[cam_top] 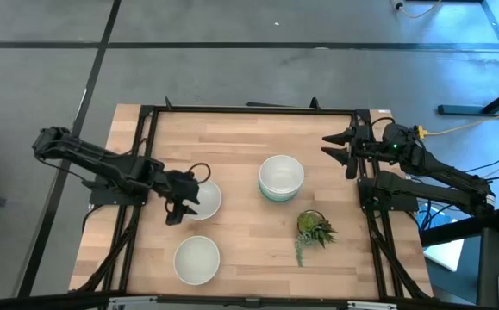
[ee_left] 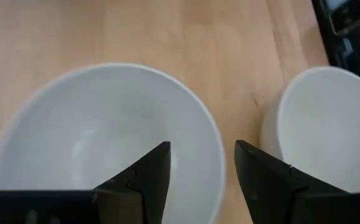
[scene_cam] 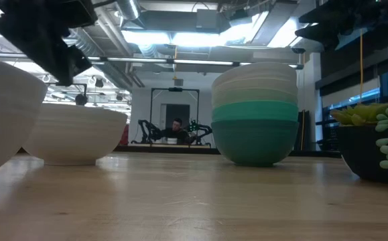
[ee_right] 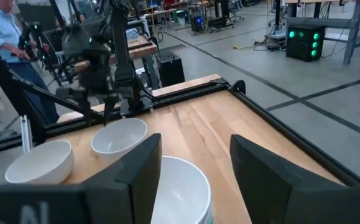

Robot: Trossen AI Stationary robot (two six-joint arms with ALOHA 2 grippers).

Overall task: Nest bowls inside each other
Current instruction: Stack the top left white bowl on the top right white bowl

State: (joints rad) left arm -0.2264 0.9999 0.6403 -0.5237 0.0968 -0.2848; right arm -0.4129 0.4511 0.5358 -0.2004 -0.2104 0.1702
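Left claw over a white bowl

We see the left claw (cam_top: 180, 209) parted, empty, above one white bowl (cam_top: 204, 198); the right claw (cam_top: 339, 148), parted and empty, waits beyond the nested stack (cam_top: 281, 177).

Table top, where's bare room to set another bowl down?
Bare wood: the far strip behind the stack of bowls, and the near middle between the front white bowl and the plant. Crowded where the left gripper hovers over the other white bowl.

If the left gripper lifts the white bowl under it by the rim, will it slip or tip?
The white bowl looks smooth and glossy, so it may slip. The open left gripper is over one rim, so it would likely tilt. It seems rigid.
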